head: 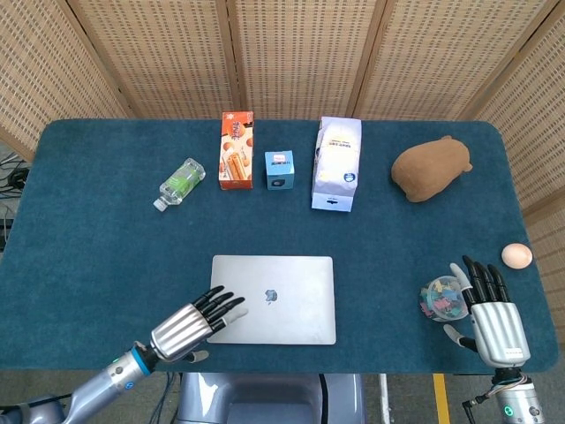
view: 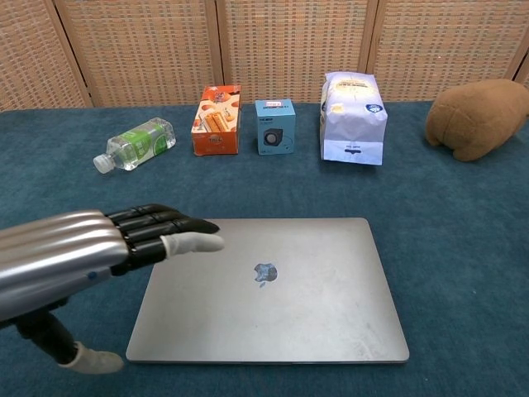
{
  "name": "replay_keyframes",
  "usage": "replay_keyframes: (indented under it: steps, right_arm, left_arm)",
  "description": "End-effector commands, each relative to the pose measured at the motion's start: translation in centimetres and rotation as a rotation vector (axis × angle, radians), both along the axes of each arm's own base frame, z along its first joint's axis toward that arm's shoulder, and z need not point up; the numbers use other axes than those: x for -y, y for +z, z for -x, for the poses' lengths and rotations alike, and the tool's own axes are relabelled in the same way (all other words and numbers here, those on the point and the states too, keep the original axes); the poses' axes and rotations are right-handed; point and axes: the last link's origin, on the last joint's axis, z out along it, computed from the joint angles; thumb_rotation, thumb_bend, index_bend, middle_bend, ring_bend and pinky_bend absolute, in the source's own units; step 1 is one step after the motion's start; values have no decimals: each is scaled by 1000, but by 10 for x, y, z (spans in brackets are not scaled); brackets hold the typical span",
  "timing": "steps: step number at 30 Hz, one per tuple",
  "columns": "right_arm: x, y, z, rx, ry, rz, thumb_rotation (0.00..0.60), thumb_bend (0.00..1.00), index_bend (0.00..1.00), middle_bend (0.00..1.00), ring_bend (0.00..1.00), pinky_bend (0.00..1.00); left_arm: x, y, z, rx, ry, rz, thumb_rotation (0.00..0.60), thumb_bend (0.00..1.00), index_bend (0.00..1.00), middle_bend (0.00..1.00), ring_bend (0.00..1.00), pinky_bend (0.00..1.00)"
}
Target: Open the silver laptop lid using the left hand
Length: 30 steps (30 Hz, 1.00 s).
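Note:
The silver laptop (head: 272, 299) (view: 269, 289) lies shut and flat on the blue table near the front edge, logo facing up. My left hand (head: 192, 325) (view: 91, 252) is open, fingers stretched out, at the laptop's front left corner; its fingertips (head: 231, 305) reach over the lid's left edge. The thumb (view: 91, 360) hangs low by the front left corner. I cannot tell whether the hand touches the lid. My right hand (head: 493, 314) stays open at the table's front right, away from the laptop.
Along the back stand a lying water bottle (head: 181, 183), an orange snack box (head: 236, 149), a small blue box (head: 281, 170), a white bag (head: 336, 163) and a brown plush (head: 430, 167). A cup of coloured clips (head: 444, 298) and an egg (head: 516, 255) sit by my right hand.

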Motion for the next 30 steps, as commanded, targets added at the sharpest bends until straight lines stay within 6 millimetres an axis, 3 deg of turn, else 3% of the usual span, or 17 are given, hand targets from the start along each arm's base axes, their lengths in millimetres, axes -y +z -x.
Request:
replay_keyframes:
  steps: [1, 15, 30]
  right_arm:
    - [0, 0, 0, 1, -2, -2, 600, 0, 2, 0, 0, 0]
    - [4, 2, 4, 22, -18, -7, 600, 0, 2, 0, 0, 0]
    - [6, 5, 7, 40, -32, -11, 600, 0, 2, 0, 0, 0]
  left_arm:
    - [-5, -21, -18, -11, -59, 13, 600, 72, 0, 0, 0, 0]
    - [-15, -74, -48, -24, -68, 62, 600, 113, 0, 0, 0, 0]
    - [-20, -101, -69, -32, -85, 41, 600, 127, 0, 0, 0, 0]
